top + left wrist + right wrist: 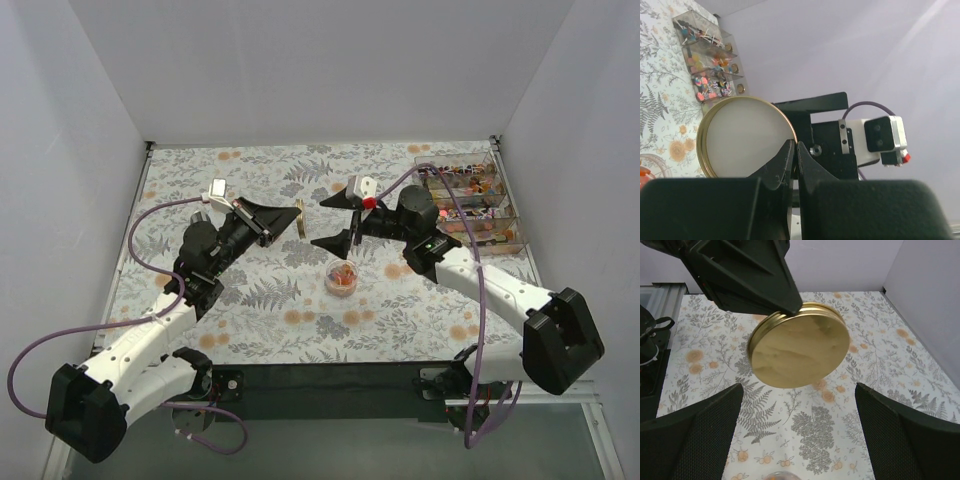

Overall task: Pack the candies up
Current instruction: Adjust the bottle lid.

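The bench (250, 300) carries a pale print of grey ferns and orange blossoms, and plain white walls (320, 60) close it in on three sides. A dark strip runs along the bottom of the top view, where both arm bases sit.

At centre left of that view, the left pincer (288, 222) is clamped on the rim of a gold lid (299, 218), which it holds on edge above the bench. The left wrist view shows the lid's pale inner face, with the two black fingers pressed together on its lower right rim. Just right of the lid, the right pincer (335, 218) faces it with its jaws spread wide and holding nothing. In the right wrist view the gold outer face of the lid hangs between and beyond those fingers, not touching them.

Below the right pincer, a small clear jar (342, 278) stands uncovered on the bench with a few orange candies (343, 277) inside. More candies in mixed colours fill the clear box (475, 205) at the upper right of the frame, against the right wall.

From above the lid shows only as a thin gold sliver. The candies in the box are too small to count or tell apart. In the wrist views the jar is cut off at the frame edge, and in the left wrist view the pincer's own black body fills the bottom.
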`<state>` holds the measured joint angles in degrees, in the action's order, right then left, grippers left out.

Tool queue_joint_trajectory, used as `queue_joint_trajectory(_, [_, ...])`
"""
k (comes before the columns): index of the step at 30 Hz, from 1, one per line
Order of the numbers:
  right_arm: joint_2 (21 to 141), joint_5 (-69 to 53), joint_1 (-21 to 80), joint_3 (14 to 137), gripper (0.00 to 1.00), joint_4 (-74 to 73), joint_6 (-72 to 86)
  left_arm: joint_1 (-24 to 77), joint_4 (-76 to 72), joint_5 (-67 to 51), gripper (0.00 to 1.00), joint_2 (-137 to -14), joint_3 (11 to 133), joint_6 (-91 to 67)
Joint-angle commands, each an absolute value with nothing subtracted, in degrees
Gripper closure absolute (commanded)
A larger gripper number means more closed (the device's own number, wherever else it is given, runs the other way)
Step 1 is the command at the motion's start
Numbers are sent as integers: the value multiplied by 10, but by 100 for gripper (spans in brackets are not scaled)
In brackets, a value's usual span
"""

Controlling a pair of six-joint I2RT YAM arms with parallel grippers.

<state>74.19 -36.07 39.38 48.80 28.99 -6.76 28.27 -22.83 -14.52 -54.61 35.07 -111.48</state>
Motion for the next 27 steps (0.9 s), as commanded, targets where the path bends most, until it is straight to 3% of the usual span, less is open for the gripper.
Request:
queue_joint_trajectory(1, [770,-461,371,540,2,345,-83,285,-253,-120,100,-530,345,-1130])
queue_joint_trajectory(10, [837,-563,354,598,2,347,-103,286,-258,-126,100,-538,350,-1146])
queue_joint_trajectory(27, [895,-613,343,671,3,357,-89,288,-228,-120,100,-533,359,-1135])
